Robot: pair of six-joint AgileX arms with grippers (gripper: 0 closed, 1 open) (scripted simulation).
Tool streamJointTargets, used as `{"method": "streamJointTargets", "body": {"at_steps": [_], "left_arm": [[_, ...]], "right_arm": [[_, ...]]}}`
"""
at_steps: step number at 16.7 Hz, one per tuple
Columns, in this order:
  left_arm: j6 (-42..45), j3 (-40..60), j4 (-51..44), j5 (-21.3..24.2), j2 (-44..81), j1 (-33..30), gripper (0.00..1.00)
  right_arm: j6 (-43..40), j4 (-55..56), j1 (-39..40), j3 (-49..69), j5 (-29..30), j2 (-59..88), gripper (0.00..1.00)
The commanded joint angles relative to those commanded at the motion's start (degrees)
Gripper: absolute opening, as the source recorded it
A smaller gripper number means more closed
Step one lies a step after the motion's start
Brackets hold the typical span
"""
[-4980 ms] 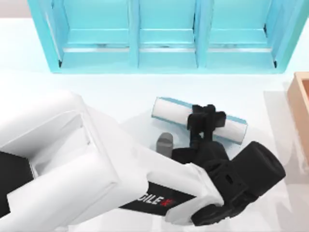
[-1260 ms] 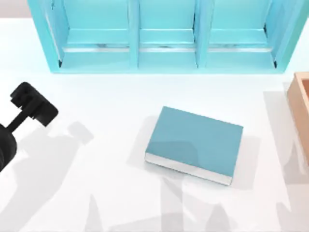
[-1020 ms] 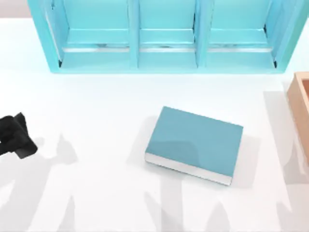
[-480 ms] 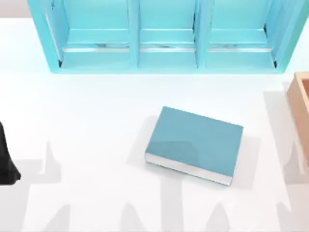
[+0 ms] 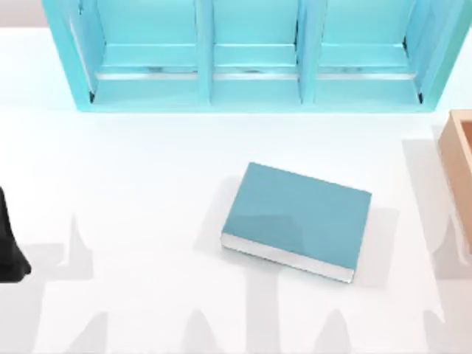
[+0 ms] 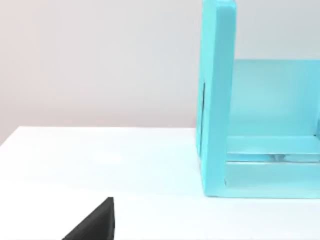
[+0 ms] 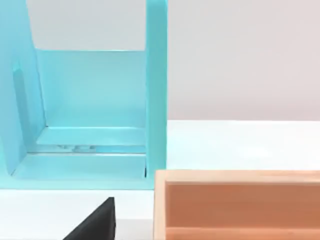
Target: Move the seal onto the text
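The text [image 5: 295,220], a flat teal book with white page edges, lies on the white table a little right of the middle, with nothing on its cover. The seal is out of view. A black part of my left arm [image 5: 9,247] sits parked at the table's left edge, far from the book. A dark wedge of my left gripper [image 6: 95,222] shows in the left wrist view. My right gripper [image 7: 95,222] shows as a similar dark wedge in the right wrist view, close to a wooden box.
A large teal shelf unit [image 5: 251,88] with compartments stands along the back of the table; its side walls show in the wrist views [image 6: 217,100] [image 7: 155,90]. An open wooden box [image 5: 461,162] [image 7: 235,200] sits at the right edge.
My left arm has pulled back from over the book to the table's left edge, uncovering the book. In the last half second nothing has moved.
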Motion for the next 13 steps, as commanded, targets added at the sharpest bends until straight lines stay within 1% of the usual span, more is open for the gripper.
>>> {"method": "streamJointTargets", "body": {"at_steps": [2, 5, 8, 13], "left_arm": [[0.0, 0.0, 0.0, 0.0, 0.0, 0.0, 1.0], [0.0, 0.0, 0.0, 0.0, 0.0, 0.0, 1.0], [0.0, 0.0, 0.0, 0.0, 0.0, 0.0, 1.0], [0.0, 0.0, 0.0, 0.0, 0.0, 0.0, 1.0]], "right_arm": [[-0.9, -3.6, -0.9, 4.2, 0.1, 4.2, 1.0], [-2.9, -12.1, -2.8, 14.6, 0.1, 15.2, 1.0], [-5.5, -23.0, -5.0, 27.9, 0.2, 31.0, 1.0], [-9.8, -42.5, -9.3, 51.7, 0.3, 61.7, 1.0]]}}
